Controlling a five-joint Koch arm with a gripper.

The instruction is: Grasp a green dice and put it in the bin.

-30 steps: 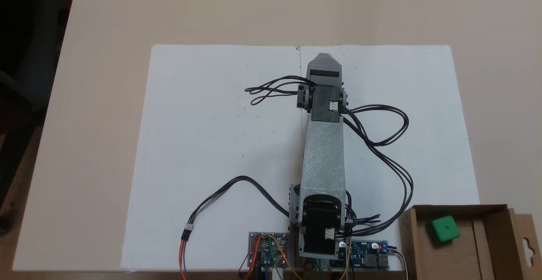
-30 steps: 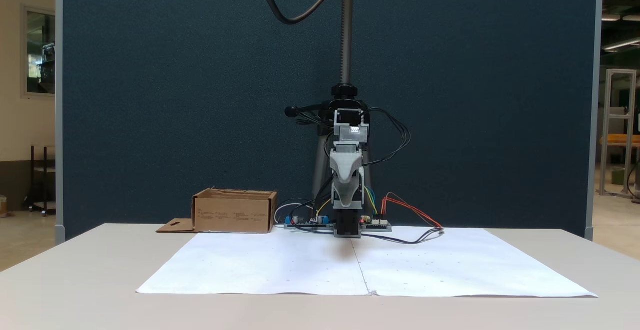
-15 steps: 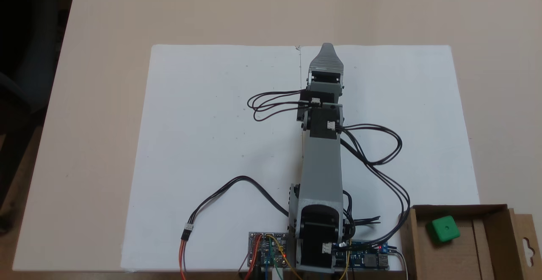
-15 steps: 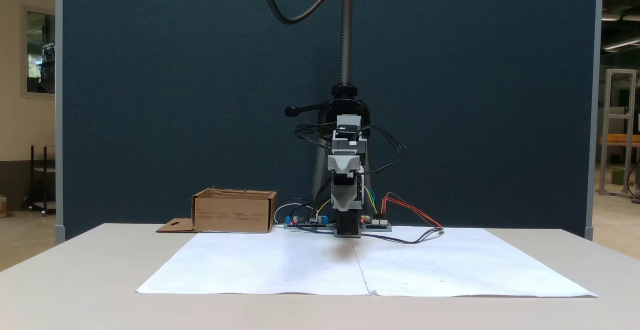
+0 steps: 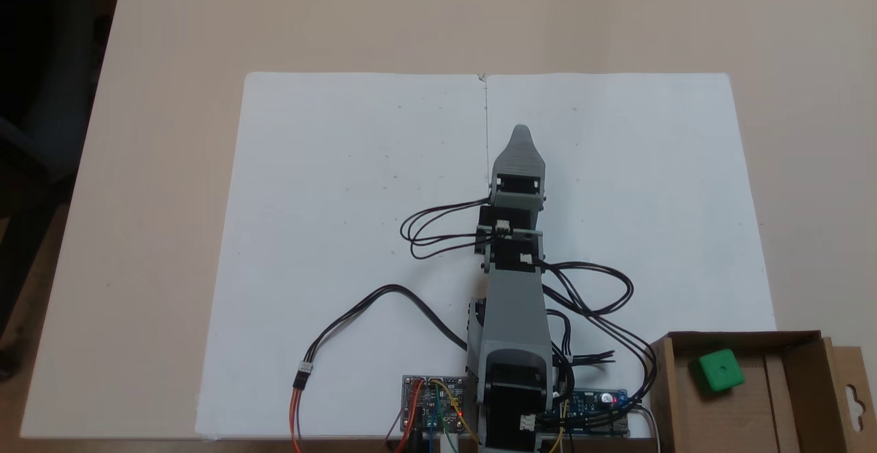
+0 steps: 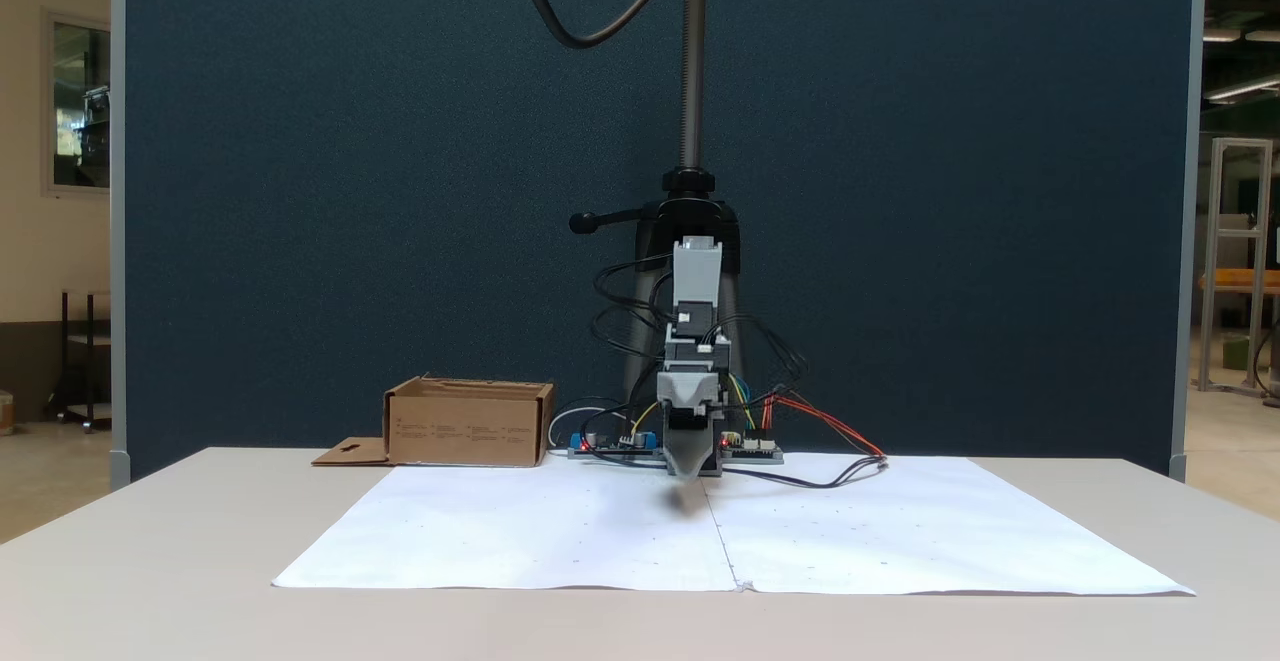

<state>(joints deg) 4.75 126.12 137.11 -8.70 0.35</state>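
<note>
You are working at a pale beige table [image 5: 171, 165] with a dark blue partition [image 6: 350, 191] standing behind it and white paper [image 5: 342, 199] spread across its middle. The green dice [image 5: 717, 370] lies inside the bin [image 5: 812, 398], near the box's left wall as a fixed view from above shows it, one pip facing up. In a fixed view from the front, the bin [image 6: 468, 424] sits on the table left of the arm's base, its flap lying flat on the outer side, and the walls hide the dice. Well apart from the box, your gripper [image 5: 521, 132] points away from the base over the paper, just right of the seam between the two sheets. From the front the gripper [image 6: 688, 472] reaches forward, tilted slightly down, close above the paper. Its jaws lie one behind the other in both fixed views, so you cannot tell whether they are parted or closed. Black cables [image 5: 438, 230] loop off the wrist, and circuit boards [image 5: 433, 401] sit by the base.
</note>
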